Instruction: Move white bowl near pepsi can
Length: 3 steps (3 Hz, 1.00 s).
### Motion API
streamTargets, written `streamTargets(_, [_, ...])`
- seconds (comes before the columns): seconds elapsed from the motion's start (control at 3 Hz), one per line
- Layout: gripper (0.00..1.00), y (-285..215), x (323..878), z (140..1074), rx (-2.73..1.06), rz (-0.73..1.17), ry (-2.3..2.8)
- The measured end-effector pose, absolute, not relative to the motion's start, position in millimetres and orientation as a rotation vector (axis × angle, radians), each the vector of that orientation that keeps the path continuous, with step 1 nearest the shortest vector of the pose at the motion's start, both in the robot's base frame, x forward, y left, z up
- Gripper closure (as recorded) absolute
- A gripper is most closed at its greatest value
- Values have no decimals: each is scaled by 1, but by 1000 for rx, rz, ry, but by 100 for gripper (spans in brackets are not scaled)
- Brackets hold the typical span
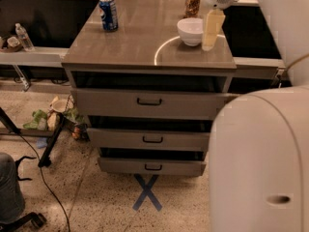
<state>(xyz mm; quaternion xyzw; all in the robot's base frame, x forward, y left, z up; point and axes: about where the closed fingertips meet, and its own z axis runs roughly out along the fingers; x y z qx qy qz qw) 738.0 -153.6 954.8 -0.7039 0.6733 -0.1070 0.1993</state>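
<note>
White bowl (pixel 190 31) sits toward the right back of the surface (pixel 130 45), well apart from the pepsi can (pixel 108 14) at the left back corner. The tool (pixel 209 41) hangs just beside the bowl on its right, and I cannot tell whether it is spread or pressed together.

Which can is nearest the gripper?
The brown can behind the white bowl; the gripper hangs right beside that bowl. The blue can stands far left.

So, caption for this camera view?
Pale gripper hangs beside small white bowl; blue Pepsi can stands across cabinet top.
</note>
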Motion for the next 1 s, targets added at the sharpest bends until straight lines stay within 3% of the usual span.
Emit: streamTargets(1.0, [0, -154, 784, 911, -1941, -328, 1954])
